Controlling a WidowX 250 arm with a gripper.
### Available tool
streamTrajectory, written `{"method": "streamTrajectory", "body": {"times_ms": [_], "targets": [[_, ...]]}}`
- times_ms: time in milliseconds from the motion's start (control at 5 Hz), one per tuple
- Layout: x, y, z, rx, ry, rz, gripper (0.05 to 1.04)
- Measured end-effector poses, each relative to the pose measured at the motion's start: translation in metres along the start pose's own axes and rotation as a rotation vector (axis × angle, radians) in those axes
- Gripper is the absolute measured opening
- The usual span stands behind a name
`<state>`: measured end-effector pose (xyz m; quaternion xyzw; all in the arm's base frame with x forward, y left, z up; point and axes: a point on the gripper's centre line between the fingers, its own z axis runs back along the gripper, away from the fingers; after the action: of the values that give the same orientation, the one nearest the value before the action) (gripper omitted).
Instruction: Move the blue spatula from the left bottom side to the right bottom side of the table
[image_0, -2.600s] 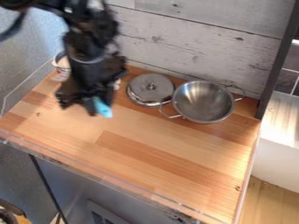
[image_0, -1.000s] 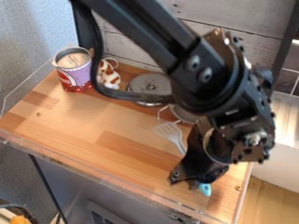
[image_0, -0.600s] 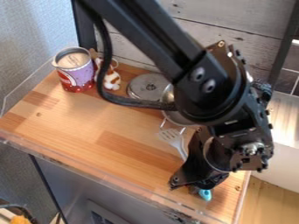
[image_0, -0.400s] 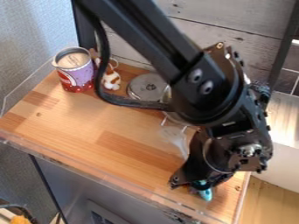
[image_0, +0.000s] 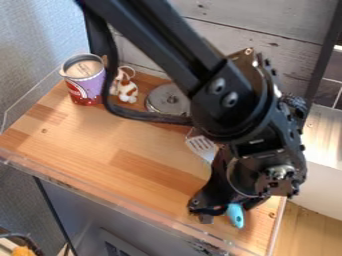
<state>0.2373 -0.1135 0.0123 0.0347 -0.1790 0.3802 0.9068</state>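
Black two-finger gripper is being held low over the near right part of the wooden table, its fingers standing apart, with a gap showing between the visible fingertip and the blue handle of the spatula. That handle is pointing towards the near edge, while the pale slotted head is lying farther in, towards the middle; the stretch between is being hidden by the gripper. The sideways transfer is thus being judged as all but done, since the bottom right side is being occupied by the handle. Whether full support is being given by the table cannot be told; a clean withdrawal of the gripper is seemingly all that is being left. Close by, the front edge is being lined by a clear strip, and the right edge is running just beside the gripper, so little room is being offered outward. More space is being given leftward, across bare wood. Farther back, the round steel lid is being partly covered by the black arm, and the far left corner is being taken up by a white-and-brown figurine and a purple-and-red cup.
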Motion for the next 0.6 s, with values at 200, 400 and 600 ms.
{"method": "streamTrajectory", "body": {"times_ms": [200, 400, 600], "targets": [[0.008, -0.001, 0.011, -0.018, -0.023, 0.010, 1.002], [0.018, -0.001, 0.026, -0.039, -0.056, 0.011, 1.001], [0.032, -0.003, 0.049, -0.062, -0.095, 0.007, 1.001]]}}
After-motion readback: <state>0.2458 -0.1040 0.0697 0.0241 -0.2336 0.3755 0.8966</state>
